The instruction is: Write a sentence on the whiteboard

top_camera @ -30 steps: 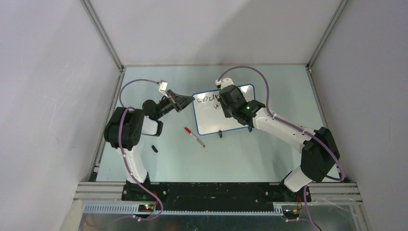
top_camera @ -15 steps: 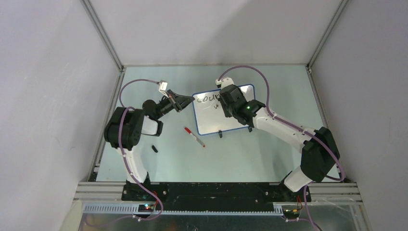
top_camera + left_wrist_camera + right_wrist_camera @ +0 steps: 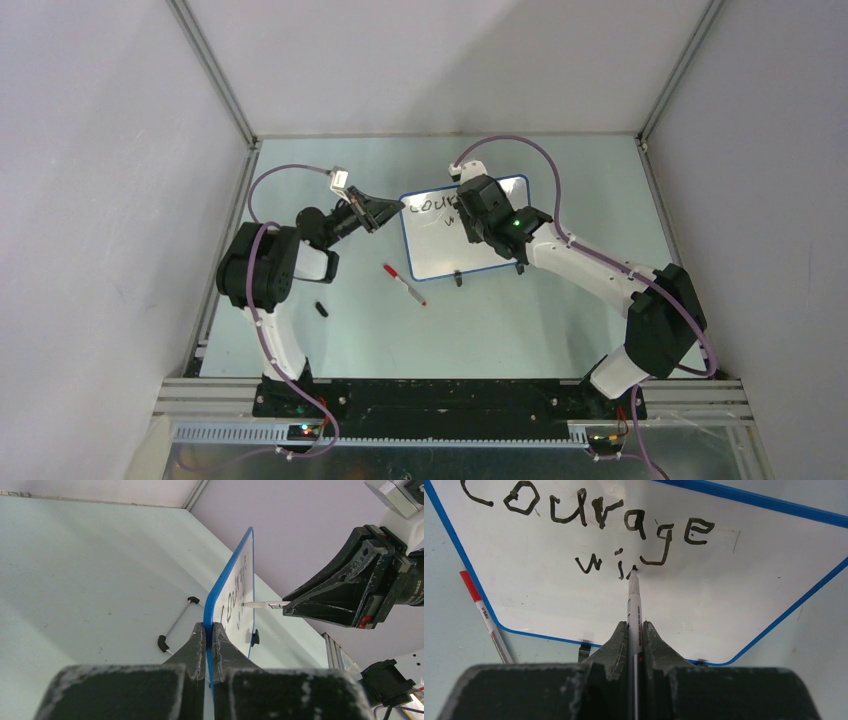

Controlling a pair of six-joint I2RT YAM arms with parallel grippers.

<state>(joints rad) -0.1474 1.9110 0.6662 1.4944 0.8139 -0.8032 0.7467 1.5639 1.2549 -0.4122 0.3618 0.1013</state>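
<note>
The right claw (image 3: 634, 628) is clamped together on a black marker (image 3: 634, 602). The marker sticks out straight ahead of the claw, and its tip touches the white face of the whiteboard (image 3: 734, 595). Seen from the left wrist, its long axis meets the face nearly at a right angle.

On the whiteboard, the sentence (image 3: 589, 515) is only partly there. The word "courage" runs along the upper part of the whiteboard. Under it, lower and more to the middle, stand "w" and "i". The tip rests just to the right of the "i", below the "a" and "g" of the upper word.

I judge that the next letter must go to the right of the tip, along the whiteboard's long side, where the white area is bare. So the move is sideways across the face, not toward it.

The left claw (image 3: 210, 628) is closed on the blue rim at the left corner of the whiteboard and steadies it there. It is the nearer arm to that corner, but the right arm is the one over the writing. The whiteboard stands tilted on the desk (image 3: 540, 320), between the two arms.

A red marker (image 3: 404, 284) lies on the desk beside the near left edge of the whiteboard, apart from both claws.
</note>
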